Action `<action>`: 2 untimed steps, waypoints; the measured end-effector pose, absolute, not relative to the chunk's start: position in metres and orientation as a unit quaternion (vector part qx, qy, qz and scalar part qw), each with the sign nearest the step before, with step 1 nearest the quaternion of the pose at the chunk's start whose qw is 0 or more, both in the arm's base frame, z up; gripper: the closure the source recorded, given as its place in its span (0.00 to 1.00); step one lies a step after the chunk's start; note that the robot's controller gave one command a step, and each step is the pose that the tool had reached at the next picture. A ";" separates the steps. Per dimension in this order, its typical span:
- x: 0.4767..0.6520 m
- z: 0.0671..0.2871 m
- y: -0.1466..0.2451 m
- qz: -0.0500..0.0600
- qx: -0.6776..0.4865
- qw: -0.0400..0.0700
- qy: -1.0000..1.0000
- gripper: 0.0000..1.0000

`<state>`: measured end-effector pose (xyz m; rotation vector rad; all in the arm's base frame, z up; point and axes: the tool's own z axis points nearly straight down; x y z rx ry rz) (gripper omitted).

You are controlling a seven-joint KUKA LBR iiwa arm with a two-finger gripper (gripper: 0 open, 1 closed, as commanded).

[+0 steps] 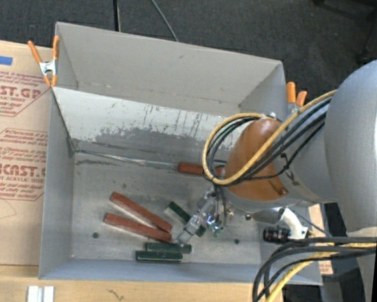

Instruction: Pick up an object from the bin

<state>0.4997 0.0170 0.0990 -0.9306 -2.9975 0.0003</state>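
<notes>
Gripper (191, 230) low in bin (57, 187), near front wall, right of middle. Tip by right end of lower brown stick (134, 226); short green bar (177, 211) just beside. Open or closed: can't tell. Step, likely: lining up grab, nothing lifted. Next: pinch stick end, lift straight. Orange cover (262, 155) hides part of back brown bit (190, 168).

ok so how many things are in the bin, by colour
red-brown sticks: 2
dark green sticks: 3
orange-brown piece by the back wall, partly hidden by the arm: 1
total: 6
</notes>
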 end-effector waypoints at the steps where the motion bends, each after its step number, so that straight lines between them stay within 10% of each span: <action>1: 0.497 0.069 0.020 0.000 -0.420 0.002 -0.908 0.00; 2: 0.550 0.070 0.029 -0.001 -0.443 -0.002 -0.896 0.00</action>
